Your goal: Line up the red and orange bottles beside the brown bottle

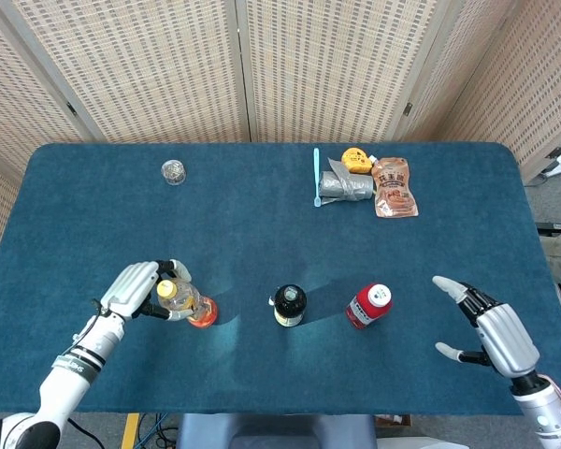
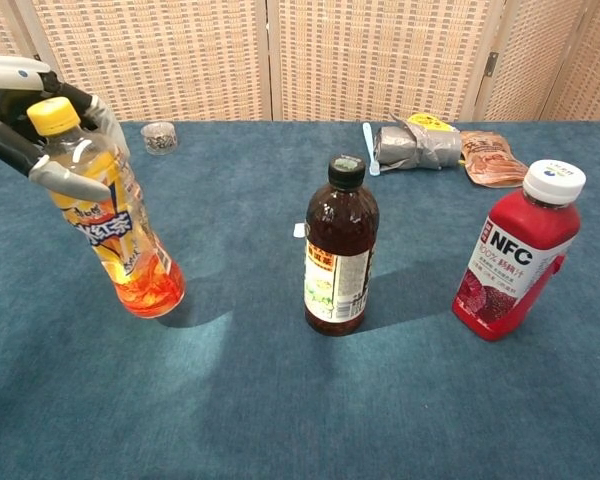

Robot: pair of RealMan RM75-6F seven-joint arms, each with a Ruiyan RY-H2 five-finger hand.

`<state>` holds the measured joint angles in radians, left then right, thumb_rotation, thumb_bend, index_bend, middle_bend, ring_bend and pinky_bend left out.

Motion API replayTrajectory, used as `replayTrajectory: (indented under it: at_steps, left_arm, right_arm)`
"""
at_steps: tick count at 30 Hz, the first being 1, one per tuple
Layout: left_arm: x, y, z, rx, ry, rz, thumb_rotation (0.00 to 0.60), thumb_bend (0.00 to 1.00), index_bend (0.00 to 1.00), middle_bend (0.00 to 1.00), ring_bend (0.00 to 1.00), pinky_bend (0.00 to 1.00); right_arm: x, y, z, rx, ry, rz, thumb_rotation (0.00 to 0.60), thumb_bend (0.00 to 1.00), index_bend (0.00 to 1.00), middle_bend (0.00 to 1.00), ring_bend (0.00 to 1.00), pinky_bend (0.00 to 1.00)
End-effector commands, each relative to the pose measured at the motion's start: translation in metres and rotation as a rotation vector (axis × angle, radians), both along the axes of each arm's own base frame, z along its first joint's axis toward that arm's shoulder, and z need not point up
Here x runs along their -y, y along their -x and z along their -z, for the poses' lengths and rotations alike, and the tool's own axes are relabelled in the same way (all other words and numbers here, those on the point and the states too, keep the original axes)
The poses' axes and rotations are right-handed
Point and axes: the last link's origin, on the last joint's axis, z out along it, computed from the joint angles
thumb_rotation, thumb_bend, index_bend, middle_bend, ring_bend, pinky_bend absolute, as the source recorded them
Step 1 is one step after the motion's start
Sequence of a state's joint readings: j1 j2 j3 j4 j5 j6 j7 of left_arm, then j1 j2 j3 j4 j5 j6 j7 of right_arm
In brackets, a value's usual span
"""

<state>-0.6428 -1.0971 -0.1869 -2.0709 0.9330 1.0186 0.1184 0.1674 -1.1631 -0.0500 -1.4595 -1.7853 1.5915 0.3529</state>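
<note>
Left hand [image 2: 35, 120] grips the orange bottle [image 2: 115, 225] up near the neck, upper left of the chest view. Bottle is tilted, cap leaning left, base at or just off the cloth w/ a shadow tight under it; can't say for sure it's touching down. In the head view it sits lower left of centre, left of the brown bottle [image 1: 289, 304] w/ a clear gap between them.

Brown bottle stands upright mid-frame. Red bottle [image 1: 368, 305] is just to its right, roughly on the same line across the table [image 1: 262, 215], leaning a bit in the chest view. Right hand [image 1: 496, 332] hovers lower right, fingers spread, holding nothing, well apart from the red bottle.

Progress, as I read it: red looks about placed, maybe wants straightening. Orange is near its spot but not set down and released yet; it likely needs to stand upright, maybe closer to brown, then the left hand lets go. So more than halfway, last placement in hand.

Clutter at upper right (pouch [image 1: 394, 187], grey wrap [image 1: 348, 185]) and a small cup [image 1: 173, 172] upper left, all well clear of the row.
</note>
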Motion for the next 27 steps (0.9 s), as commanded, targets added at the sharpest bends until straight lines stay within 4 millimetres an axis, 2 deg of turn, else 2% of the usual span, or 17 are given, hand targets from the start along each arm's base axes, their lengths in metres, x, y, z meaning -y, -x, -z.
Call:
replayTrajectory:
  at_steps: [1, 27]
  left_arm:
    - [0.003, -0.002, 0.003, -0.007, 0.008, 0.007, 0.6, 0.09, 0.5, 0.42, 0.34, 0.43]
    - [0.004, -0.018, 0.028, -0.09, -0.009, 0.101, 0.6, 0.09, 0.5, 0.42, 0.34, 0.43]
  right_arm:
    - [0.0, 0.0, -0.001, 0.001, 0.003, 0.0, 0.6, 0.0, 0.12, 0.19, 0.19, 0.43]
    - [-0.003, 0.001, -0.014, 0.02, 0.044, -0.001, 0.6, 0.0, 0.12, 0.19, 0.19, 0.43]
